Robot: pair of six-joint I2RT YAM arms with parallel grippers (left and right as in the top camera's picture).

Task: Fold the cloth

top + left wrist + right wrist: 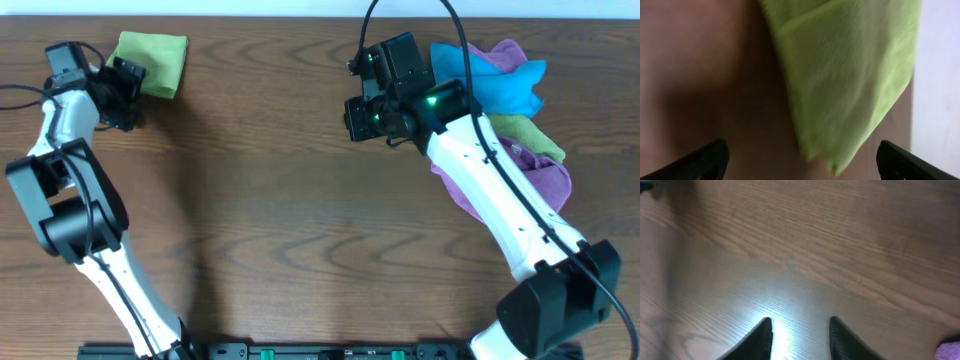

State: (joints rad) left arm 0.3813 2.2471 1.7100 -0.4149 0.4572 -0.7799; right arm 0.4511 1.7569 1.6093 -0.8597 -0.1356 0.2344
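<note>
The lime-green cloth [152, 62] lies folded into a small rectangle at the far left corner of the wooden table. My left gripper [125, 85] sits just to its left and front, open and empty. In the left wrist view the cloth [850, 75] fills the upper middle, its corner hanging between my two spread fingertips [802, 160]. My right gripper [358, 112] hovers over bare table at the far middle, open and empty; its fingers [800, 335] show only wood between them.
A heap of cloths lies at the far right: a blue one [510, 85], a purple one [540, 180], and a duller olive-green one [530, 135]. The right arm [490, 190] crosses over this heap. A purple edge shows in the right wrist view [950, 350].
</note>
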